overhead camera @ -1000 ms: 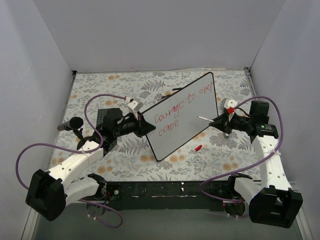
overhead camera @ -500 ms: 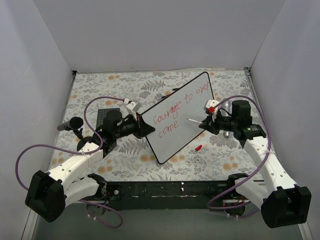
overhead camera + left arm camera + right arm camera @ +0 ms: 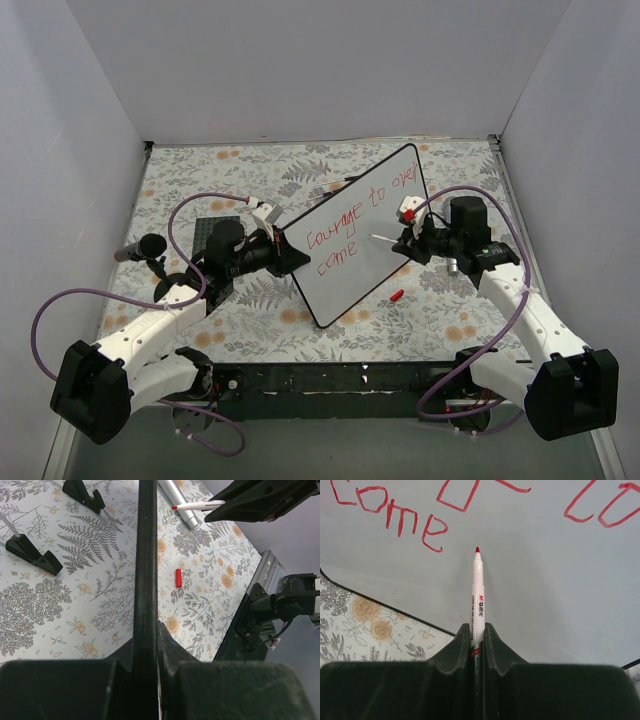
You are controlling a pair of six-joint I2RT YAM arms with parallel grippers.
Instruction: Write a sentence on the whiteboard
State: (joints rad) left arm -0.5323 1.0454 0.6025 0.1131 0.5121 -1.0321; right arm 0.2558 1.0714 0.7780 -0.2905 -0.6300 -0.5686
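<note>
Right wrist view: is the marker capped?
No, the marker in the right end effector shows a bare red tip.

Premises are presenting as a robotics laboratory test cell rather than a home or office. Plain white panels (image 3: 300,70) are closing in the bench on its left, rear and right sides. A floral-print cloth (image 3: 250,320) is covering the table surface. Two white-and-black robot arms, the left arm (image 3: 150,335) and the right arm (image 3: 535,325), are sitting bolted side by side along a black mounting rail (image 3: 330,380) at the near edge. Purple cables (image 3: 205,194) are looping openly along both arms. A whiteboard (image 3: 345,285) is standing tilted on the cloth between the arms. A camera is looking out from each wrist, and a third is looking down from overhead.
</note>
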